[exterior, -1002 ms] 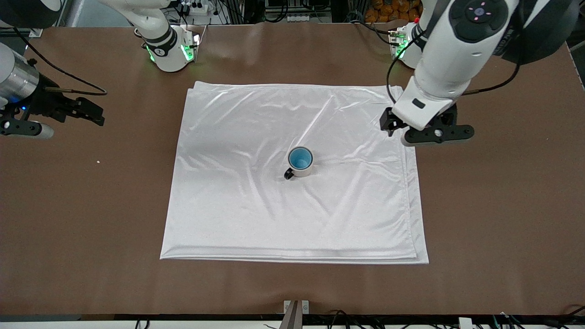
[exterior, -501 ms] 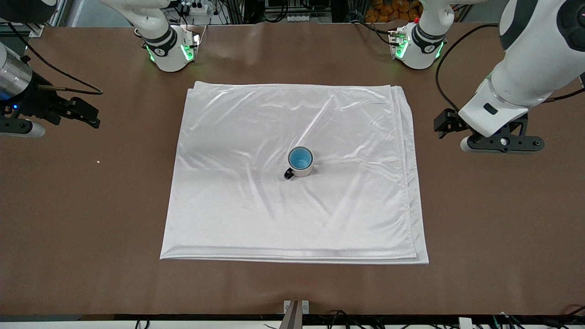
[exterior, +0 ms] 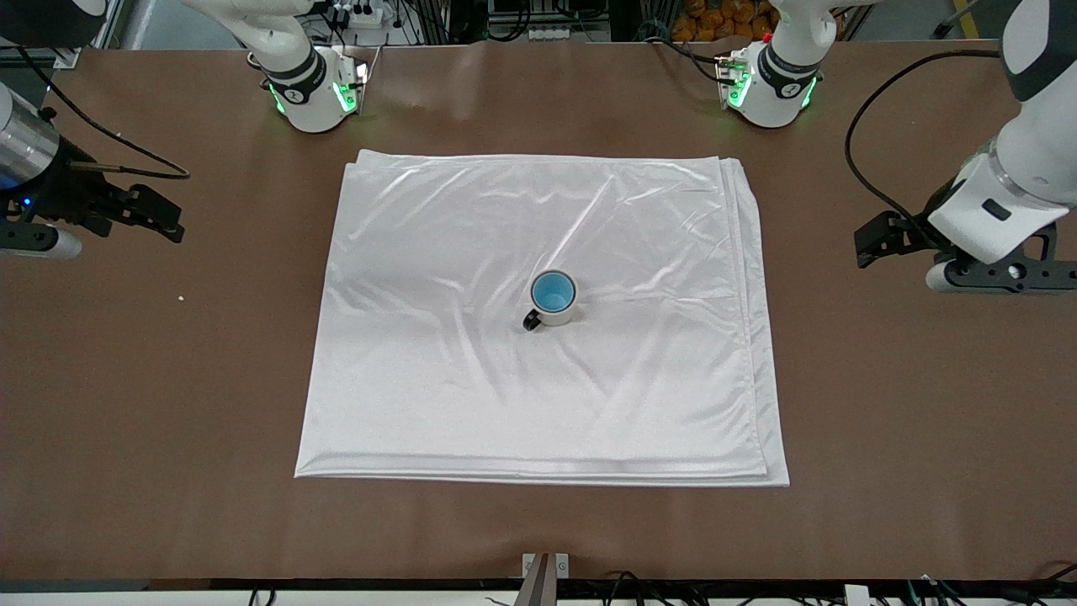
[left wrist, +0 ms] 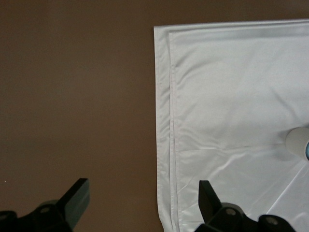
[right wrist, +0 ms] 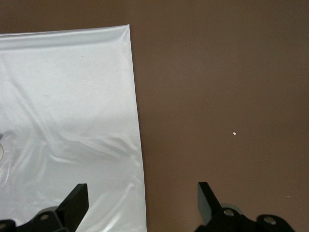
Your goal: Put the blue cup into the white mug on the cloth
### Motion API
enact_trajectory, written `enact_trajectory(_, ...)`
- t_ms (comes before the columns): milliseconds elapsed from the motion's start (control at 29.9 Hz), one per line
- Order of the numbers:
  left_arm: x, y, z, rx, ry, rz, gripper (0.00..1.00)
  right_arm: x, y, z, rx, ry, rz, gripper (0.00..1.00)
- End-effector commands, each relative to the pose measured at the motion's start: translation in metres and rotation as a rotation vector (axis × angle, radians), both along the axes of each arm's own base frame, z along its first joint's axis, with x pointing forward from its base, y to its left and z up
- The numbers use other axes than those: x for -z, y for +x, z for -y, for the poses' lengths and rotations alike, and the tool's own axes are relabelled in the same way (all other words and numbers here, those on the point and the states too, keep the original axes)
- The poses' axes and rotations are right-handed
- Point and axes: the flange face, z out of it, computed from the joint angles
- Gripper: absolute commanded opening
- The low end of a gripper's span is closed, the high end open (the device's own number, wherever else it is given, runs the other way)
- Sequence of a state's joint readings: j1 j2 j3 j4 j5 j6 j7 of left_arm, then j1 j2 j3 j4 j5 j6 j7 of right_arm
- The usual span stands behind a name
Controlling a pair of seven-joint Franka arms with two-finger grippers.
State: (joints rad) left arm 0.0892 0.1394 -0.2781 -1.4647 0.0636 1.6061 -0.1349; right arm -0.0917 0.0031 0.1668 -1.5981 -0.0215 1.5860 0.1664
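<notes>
The blue cup (exterior: 553, 292) sits inside the white mug (exterior: 560, 317), which stands upright near the middle of the cloth (exterior: 471, 387) with its black handle toward the front camera. My left gripper (exterior: 892, 238) is open and empty over bare table beside the cloth's edge at the left arm's end; in the left wrist view (left wrist: 142, 186) the layered cloth edge (left wrist: 166, 145) lies between its fingers and the mug (left wrist: 297, 141) shows at the frame's border. My right gripper (exterior: 156, 217) is open and empty over bare table at the right arm's end; its wrist view (right wrist: 142, 188) shows the cloth (right wrist: 67, 96).
The brown table (exterior: 909, 404) surrounds the cloth on all sides. A tiny white speck (exterior: 180, 297) lies on the table near the right gripper and also shows in the right wrist view (right wrist: 234, 133). The two arm bases stand along the table's edge farthest from the front camera.
My left gripper has moved off the cloth's edge out over bare table toward the left arm's end. My right gripper has drifted slightly outward. The cup and mug have not moved.
</notes>
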Motion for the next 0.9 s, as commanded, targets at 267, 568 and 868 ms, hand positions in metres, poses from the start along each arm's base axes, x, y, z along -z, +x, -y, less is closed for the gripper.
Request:
enact_trajectory(267,-0.018,-0.007,-0.02,-0.024,-0.043,0.068,1.0,0.007,0.002,-0.024,-0.068,-0.003,-0.014,1.0)
enact_trajectory(568,-0.016,-0.006,-0.029,-0.038,-0.038,0.064,1.0,0.014,0.006,-0.027,-0.074,-0.001,-0.026,1.0)
enact_trajectory(868,-0.014,-0.006,-0.031,-0.039,-0.034,0.06,1.0,0.014,0.006,-0.027,-0.076,-0.001,-0.026,1.0)
